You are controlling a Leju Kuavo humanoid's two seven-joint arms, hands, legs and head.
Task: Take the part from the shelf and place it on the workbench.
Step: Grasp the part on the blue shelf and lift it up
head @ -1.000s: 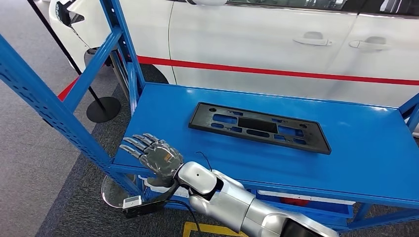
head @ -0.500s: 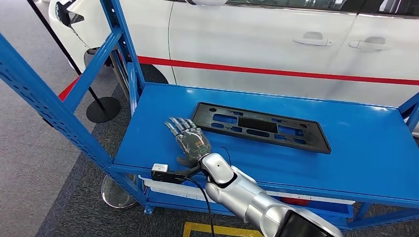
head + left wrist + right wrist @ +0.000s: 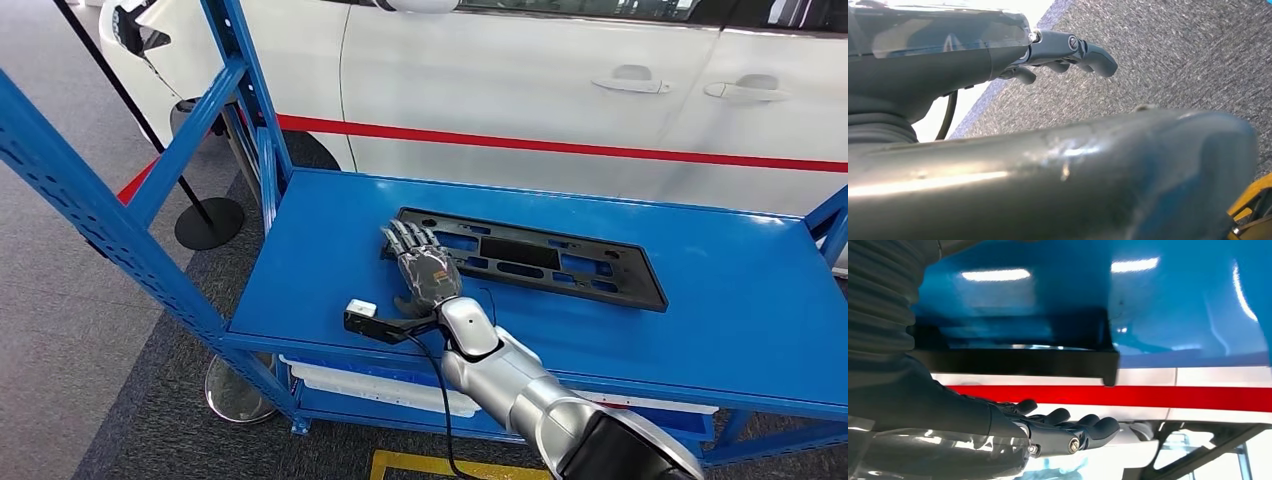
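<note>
Right hand (image 3: 425,272): fingers extended and apart, holding nothing, palm down, fingertips at the near-left end of the black part (image 3: 545,258). The part lies flat on the blue shelf (image 3: 320,270), extending away from the hand to its right. Left hand (image 3: 1068,50): fingers extended, empty.

Risk: the part lies flush with the shelf. Flat fingers may push it away rather than get under its edge. A one-ended grip may let the long part tilt or slip.

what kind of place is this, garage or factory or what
Probably a car workshop or assembly training area: a white car stands right behind a blue steel shelf, which holds a black plastic car part.
</note>
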